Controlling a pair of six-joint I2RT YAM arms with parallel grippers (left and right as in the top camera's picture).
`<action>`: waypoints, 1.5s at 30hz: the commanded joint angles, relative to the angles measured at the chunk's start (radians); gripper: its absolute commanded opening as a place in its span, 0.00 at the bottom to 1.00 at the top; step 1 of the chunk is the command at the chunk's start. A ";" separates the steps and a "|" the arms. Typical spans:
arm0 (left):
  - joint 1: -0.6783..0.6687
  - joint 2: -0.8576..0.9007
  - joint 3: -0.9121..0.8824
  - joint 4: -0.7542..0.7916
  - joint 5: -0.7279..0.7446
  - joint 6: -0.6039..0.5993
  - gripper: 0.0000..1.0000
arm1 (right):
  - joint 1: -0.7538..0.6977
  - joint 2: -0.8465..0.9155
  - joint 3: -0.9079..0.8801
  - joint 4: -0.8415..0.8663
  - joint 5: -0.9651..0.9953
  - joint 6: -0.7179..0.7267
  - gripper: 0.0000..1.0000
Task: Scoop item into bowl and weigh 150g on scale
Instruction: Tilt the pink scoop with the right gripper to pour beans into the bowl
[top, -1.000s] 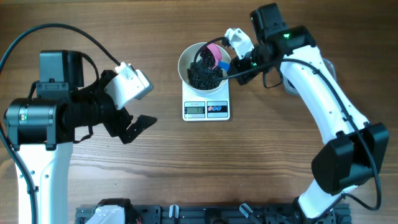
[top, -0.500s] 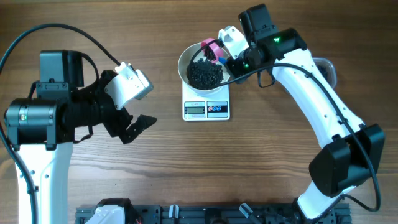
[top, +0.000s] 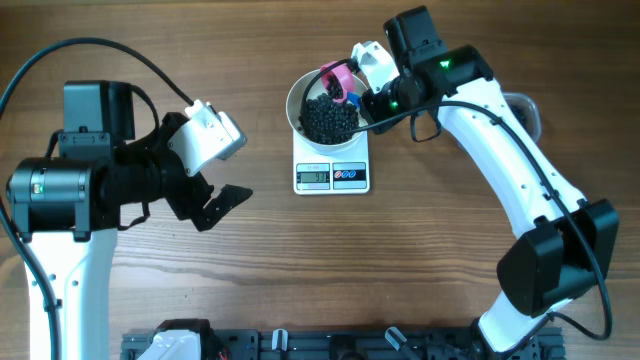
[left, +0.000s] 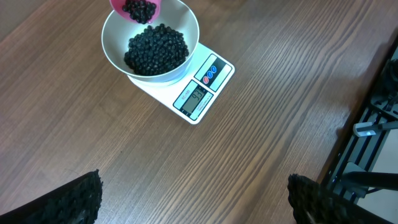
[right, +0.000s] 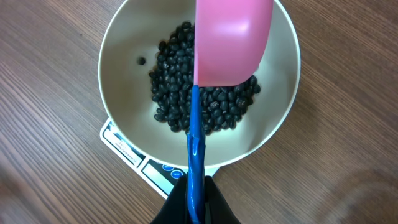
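Note:
The white bowl stands on the scale and holds a heap of the item, tiny black beads. My right gripper is shut on the blue handle of the pink scoop, which hangs tilted over the bowl's far side. In the right wrist view the scoop shows its pink back above the beads. The left wrist view shows beads inside the scoop, above the bowl and scale. My left gripper is open over bare table, well left of the scale.
A clear tub shows partly behind my right arm at the right. A black rack runs along the table's front edge, also seen at the right as the rack in the left wrist view.
My right gripper has barely moved and still holds the scoop over the bowl. The left arm has not moved.

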 joint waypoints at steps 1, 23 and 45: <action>0.007 -0.003 0.014 -0.001 0.000 0.016 1.00 | 0.005 -0.024 0.024 0.003 -0.019 0.011 0.05; 0.007 -0.003 0.014 -0.001 0.000 0.016 1.00 | 0.130 -0.024 0.024 0.014 0.389 -0.119 0.05; 0.007 -0.003 0.014 -0.001 0.000 0.016 1.00 | 0.140 -0.079 0.021 -0.038 0.202 -0.061 0.04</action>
